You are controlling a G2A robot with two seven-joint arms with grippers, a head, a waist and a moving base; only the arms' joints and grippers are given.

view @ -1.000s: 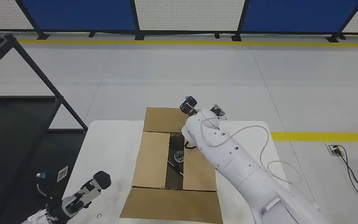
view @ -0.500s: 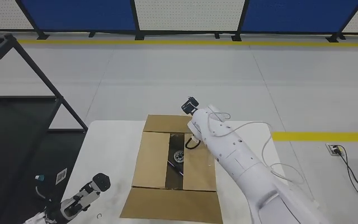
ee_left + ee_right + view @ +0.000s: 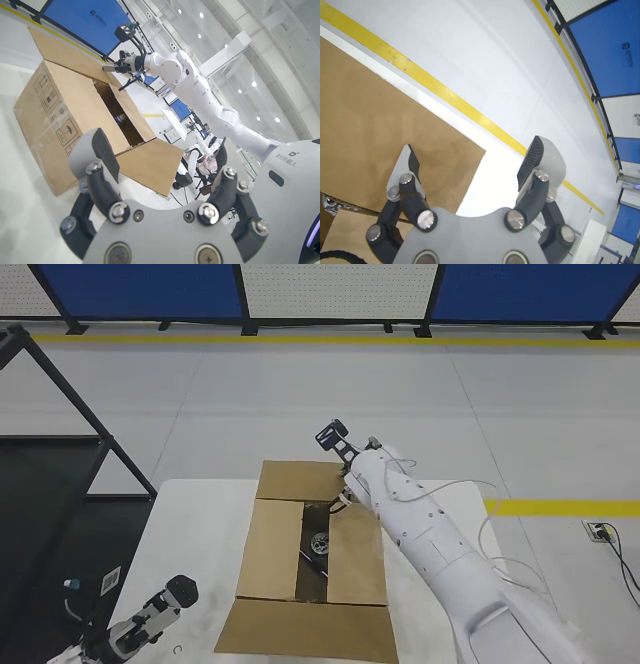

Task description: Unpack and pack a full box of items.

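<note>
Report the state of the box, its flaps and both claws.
box, upright, top partly open.
side flaps, folded inward, gap between them.
end flaps, folded outward.
left claw, open, empty.
right claw, open, empty.

The right tool (image 3: 472, 152) has swung outward over the far box flap (image 3: 297, 479).

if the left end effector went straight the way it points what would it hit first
Most likely the near flap of the cardboard box, framed between the open fingers of the left end effector. Depth is unclear, so it could slip just under the flap.
</note>
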